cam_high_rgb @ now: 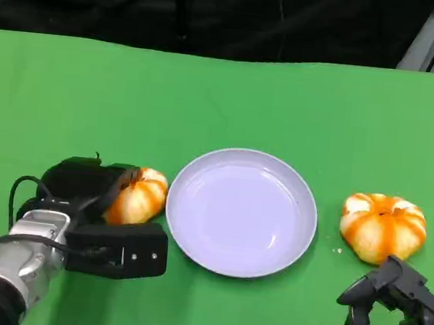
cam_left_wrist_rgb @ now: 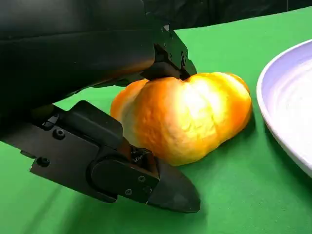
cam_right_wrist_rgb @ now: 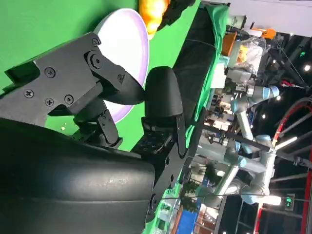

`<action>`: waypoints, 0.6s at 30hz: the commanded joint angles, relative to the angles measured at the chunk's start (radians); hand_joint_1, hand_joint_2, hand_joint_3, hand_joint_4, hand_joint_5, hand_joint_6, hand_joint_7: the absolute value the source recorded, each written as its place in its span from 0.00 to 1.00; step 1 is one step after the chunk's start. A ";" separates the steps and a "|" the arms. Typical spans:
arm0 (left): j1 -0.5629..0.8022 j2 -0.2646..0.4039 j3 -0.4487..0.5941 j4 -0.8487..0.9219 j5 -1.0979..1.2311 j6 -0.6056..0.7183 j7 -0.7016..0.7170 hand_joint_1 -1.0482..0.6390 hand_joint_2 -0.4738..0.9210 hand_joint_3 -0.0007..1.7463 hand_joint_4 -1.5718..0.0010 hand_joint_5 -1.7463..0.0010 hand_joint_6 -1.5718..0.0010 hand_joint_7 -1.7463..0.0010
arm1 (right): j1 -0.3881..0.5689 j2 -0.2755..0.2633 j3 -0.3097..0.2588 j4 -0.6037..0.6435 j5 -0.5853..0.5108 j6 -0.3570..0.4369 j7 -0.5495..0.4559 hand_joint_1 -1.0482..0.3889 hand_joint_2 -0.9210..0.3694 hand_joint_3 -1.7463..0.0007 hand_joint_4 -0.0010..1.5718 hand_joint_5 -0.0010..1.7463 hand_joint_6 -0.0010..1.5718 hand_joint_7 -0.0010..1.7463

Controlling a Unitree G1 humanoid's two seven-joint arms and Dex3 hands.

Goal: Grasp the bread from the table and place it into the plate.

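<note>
Beside the plate (cam_high_rgb: 241,212), the left hand (cam_high_rgb: 100,213) cups the bread (cam_high_rgb: 138,195); it should squeeze gently before lifting; right hand (cam_high_rgb: 394,314) hangs loosely curled, empty.

bare green table (cam_high_rgb: 231,95) beyond plate (cam_high_rgb: 194,241), bread (cam_high_rgb: 143,194) just beside plate's rim

Two breads, both golden-orange and lobed like small pumpkins, sit on my green table. One (cam_high_rgb: 141,195) lies just left of the plate (cam_high_rgb: 186,240), a shallow pale lilac dish (glossy, round); the other (cam_high_rgb: 382,227) rests well right of it.
</note>
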 commanded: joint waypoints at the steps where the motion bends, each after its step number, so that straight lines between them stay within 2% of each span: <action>1: -0.009 0.016 0.016 0.038 -0.050 -0.079 0.002 0.29 0.99 0.01 0.60 0.96 0.62 0.98 | 0.002 -0.013 -0.002 -0.006 0.012 -0.001 -0.001 0.66 0.26 0.38 0.51 1.00 0.47 0.85; 3: -0.010 0.012 0.024 0.053 -0.071 -0.101 0.009 0.35 0.98 0.00 0.57 0.97 0.60 0.98 | -0.001 -0.015 -0.002 0.000 0.015 -0.008 0.001 0.66 0.26 0.38 0.51 1.00 0.47 0.85; 4: -0.010 0.010 0.029 0.059 -0.079 -0.111 0.018 0.46 0.98 0.00 0.47 0.80 0.53 0.98 | -0.003 -0.016 -0.002 0.006 0.017 -0.014 0.003 0.66 0.25 0.38 0.51 1.00 0.47 0.85; 5: -0.009 0.005 0.036 0.073 -0.089 -0.128 0.038 0.51 0.98 0.00 0.49 0.65 0.51 0.99 | -0.005 -0.016 -0.004 0.011 0.014 -0.022 0.000 0.65 0.25 0.38 0.51 1.00 0.47 0.85; 6: -0.010 0.002 0.039 0.085 -0.096 -0.140 0.053 0.57 0.99 0.01 0.53 0.41 0.45 0.99 | -0.007 -0.016 -0.005 0.014 0.011 -0.027 -0.002 0.65 0.25 0.38 0.51 1.00 0.47 0.85; 7: -0.012 -0.002 0.045 0.096 -0.108 -0.148 0.060 0.59 1.00 0.01 0.56 0.32 0.43 0.99 | -0.007 -0.015 -0.006 0.015 0.008 -0.029 -0.004 0.65 0.25 0.38 0.51 1.00 0.47 0.85; 9: -0.017 -0.007 0.050 0.111 -0.121 -0.158 0.067 0.60 1.00 0.08 0.51 0.41 0.37 0.99 | -0.007 -0.014 -0.006 0.015 0.006 -0.031 -0.005 0.65 0.25 0.38 0.51 1.00 0.47 0.86; 12: -0.018 -0.011 0.063 0.126 -0.144 -0.178 0.093 0.60 1.00 0.10 0.49 0.44 0.36 0.99 | -0.002 -0.012 -0.006 0.008 0.007 -0.025 -0.005 0.65 0.25 0.39 0.51 1.00 0.47 0.86; 13: -0.017 -0.014 0.074 0.131 -0.156 -0.189 0.111 0.61 1.00 0.16 0.48 0.29 0.24 0.92 | 0.001 -0.010 -0.005 0.002 0.008 -0.020 -0.005 0.65 0.25 0.39 0.51 1.00 0.47 0.86; 14: -0.017 -0.017 0.084 0.137 -0.166 -0.197 0.128 0.62 1.00 0.18 0.48 0.24 0.20 0.90 | -0.001 -0.010 -0.006 0.005 0.006 -0.027 -0.007 0.66 0.25 0.39 0.51 1.00 0.47 0.86; 15: -0.017 -0.019 0.089 0.143 -0.173 -0.203 0.139 0.62 1.00 0.19 0.52 0.11 0.26 0.69 | -0.003 -0.011 -0.007 0.009 0.004 -0.033 -0.008 0.65 0.26 0.38 0.52 1.00 0.47 0.86; 16: -0.018 -0.020 0.090 0.147 -0.175 -0.206 0.144 0.62 1.00 0.20 0.54 0.06 0.35 0.52 | -0.005 -0.011 -0.008 0.013 0.003 -0.038 -0.010 0.65 0.26 0.38 0.52 1.00 0.47 0.86; 17: -0.020 -0.020 0.094 0.145 -0.179 -0.204 0.155 0.63 1.00 0.20 0.55 0.03 0.39 0.43 | -0.003 -0.012 -0.007 0.008 0.004 -0.030 -0.008 0.65 0.26 0.38 0.52 1.00 0.47 0.86; 18: -0.021 -0.020 0.098 0.143 -0.181 -0.203 0.163 0.63 1.00 0.17 0.57 0.01 0.55 0.18 | 0.000 -0.013 -0.006 0.002 0.006 -0.023 -0.006 0.66 0.26 0.37 0.52 1.00 0.47 0.86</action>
